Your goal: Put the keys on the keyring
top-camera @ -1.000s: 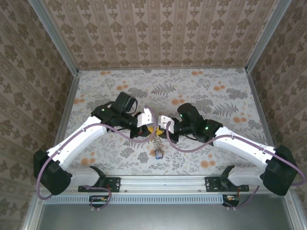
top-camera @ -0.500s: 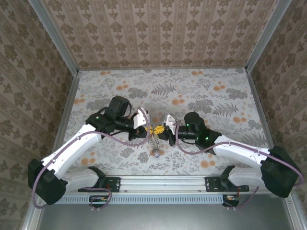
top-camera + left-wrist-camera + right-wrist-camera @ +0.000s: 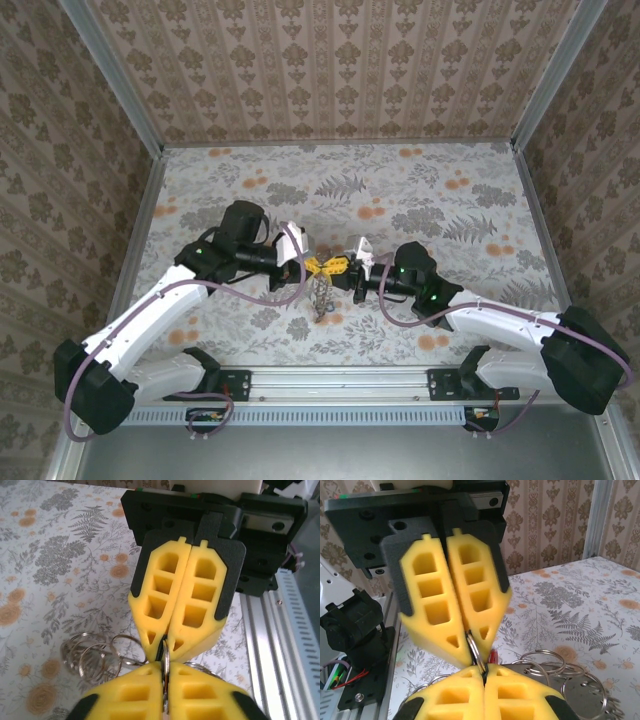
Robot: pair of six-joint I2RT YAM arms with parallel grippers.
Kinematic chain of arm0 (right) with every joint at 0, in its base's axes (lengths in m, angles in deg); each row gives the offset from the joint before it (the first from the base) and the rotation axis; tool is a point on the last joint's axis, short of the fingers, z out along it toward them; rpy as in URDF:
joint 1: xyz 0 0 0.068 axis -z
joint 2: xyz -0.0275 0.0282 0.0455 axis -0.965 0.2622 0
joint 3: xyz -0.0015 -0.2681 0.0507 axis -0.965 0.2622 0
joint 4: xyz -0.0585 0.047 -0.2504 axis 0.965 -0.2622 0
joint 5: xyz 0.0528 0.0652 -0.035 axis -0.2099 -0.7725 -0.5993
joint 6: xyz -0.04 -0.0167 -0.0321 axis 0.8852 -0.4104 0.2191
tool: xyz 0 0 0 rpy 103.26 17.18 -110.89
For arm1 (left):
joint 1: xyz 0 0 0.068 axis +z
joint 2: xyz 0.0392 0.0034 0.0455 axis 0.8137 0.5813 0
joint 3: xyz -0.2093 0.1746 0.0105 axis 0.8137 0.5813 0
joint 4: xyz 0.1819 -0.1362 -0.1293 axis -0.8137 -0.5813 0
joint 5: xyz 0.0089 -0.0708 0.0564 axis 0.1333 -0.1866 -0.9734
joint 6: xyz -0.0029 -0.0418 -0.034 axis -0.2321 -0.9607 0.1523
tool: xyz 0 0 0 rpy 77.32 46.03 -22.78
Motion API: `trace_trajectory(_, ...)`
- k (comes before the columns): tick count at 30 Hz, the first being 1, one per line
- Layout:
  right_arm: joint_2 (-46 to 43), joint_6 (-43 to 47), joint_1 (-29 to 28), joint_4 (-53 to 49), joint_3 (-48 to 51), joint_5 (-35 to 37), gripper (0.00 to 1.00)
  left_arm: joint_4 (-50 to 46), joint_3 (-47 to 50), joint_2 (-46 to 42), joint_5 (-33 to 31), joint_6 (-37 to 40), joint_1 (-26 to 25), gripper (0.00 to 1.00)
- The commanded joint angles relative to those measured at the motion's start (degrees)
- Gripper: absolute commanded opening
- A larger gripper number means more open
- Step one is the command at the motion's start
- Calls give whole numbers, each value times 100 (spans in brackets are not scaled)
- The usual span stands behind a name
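Patterned wallpaper walls enclose a floral tabletop, with a metal rail along the lower edge of the frame. Both arms reach in to the centre, where they meet tip to tip. The left end effector and right end effector each have their yellow fingers pressed together, and both pinch the same thin wire of the keyring. Its overlapping silvery loops trail below the tips; whether they touch the tabletop is unclear. A red sliver shows beside the pinch, too small to identify.
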Motion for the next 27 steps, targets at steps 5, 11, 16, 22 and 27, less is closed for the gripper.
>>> trace_trajectory(5, -439, 1780, -109, -2469, -1088, -486, 19, -757, -248, 62, 128, 313, -3, 0)
trace_trajectory(11, -442, 3402, -114, -4743, -1983, -75, 33, -1368, -587, 128, -85, 761, -10, 0)
trace_trajectory(16, -180, 3716, -121, -5492, -2564, -141, 35, -1481, -823, 242, -25, 835, -23, 0)
trace_trajectory(22, -45, 3570, -117, -5347, -2554, -268, 41, -1710, -1043, 335, -9, 986, -23, 0)
trace_trajectory(27, 59, 3305, -117, -5096, -2572, -400, 38, -1754, -1163, 418, 166, 985, -41, 0)
